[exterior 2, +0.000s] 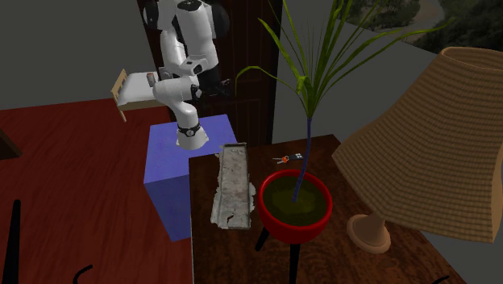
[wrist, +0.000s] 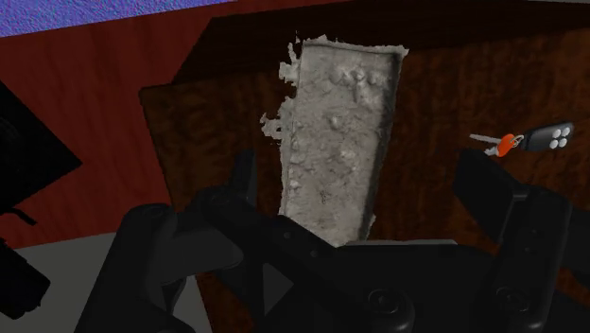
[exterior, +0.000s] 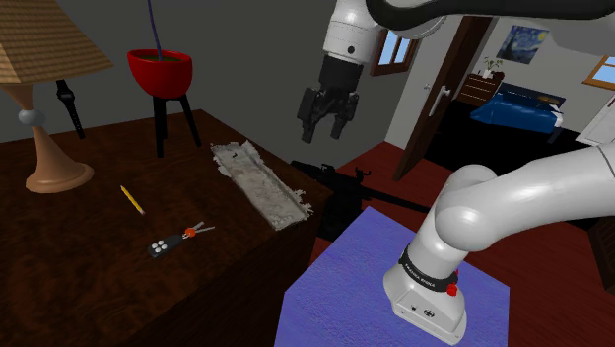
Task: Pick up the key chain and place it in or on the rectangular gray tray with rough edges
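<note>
Key chain [exterior: 177, 240] lies flat on the dark wooden surface [exterior: 79, 276]: a black fob with pale buttons, an orange tag and small keys. In the shoulder view it sits near the pencil [exterior: 132, 200] and well apart from the tray [exterior: 261, 182], to the tray's left. The tray is a long grey slab with ragged edges, lying along the side of the surface nearest the purple stand [exterior: 365, 296]. The gripper [exterior: 323, 130] hangs in the air well above the surface, near the tray's far end, touching nothing. In the wrist view its fingers [wrist: 241, 184] stand apart with nothing between them; the tray [wrist: 340, 142] shows far below in the gap, and the key chain [wrist: 529, 140] lies off to the side, past one finger. A lamp [exterior: 44, 89] and a red pot [exterior: 160, 71] on dark legs stand at the back of the surface.
</note>
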Motion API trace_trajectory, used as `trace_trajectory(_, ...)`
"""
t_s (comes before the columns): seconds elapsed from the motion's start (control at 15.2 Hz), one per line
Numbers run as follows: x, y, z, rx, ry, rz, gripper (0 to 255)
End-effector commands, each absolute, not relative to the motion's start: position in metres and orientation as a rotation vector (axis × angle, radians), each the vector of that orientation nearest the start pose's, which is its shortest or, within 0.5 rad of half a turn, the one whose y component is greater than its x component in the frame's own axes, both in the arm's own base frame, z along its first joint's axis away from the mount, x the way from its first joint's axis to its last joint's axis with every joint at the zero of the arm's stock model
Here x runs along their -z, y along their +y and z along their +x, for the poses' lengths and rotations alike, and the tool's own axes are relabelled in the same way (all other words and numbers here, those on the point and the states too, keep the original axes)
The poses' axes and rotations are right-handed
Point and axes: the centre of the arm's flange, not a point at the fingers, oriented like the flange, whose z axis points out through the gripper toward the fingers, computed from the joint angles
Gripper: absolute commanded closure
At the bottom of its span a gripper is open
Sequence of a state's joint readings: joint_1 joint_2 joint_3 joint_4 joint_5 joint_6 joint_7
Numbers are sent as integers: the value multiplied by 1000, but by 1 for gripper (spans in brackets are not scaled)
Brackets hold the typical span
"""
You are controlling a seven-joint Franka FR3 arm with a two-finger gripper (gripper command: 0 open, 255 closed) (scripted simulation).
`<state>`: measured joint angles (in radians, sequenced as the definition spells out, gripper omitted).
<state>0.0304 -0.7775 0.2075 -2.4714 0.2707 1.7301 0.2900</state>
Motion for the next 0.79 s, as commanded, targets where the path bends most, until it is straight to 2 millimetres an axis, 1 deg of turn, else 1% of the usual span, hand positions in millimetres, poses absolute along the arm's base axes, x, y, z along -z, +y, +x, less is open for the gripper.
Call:
trace_trajectory(0.0, -531, 141, 313, 1, 278, -3011, 0)
trace_trajectory(0.33, -504, 203, 326, 8, 403, -3019, 0)
trace_trajectory(0.73, -470, 274, 349, 16, 556, -3022, 0)
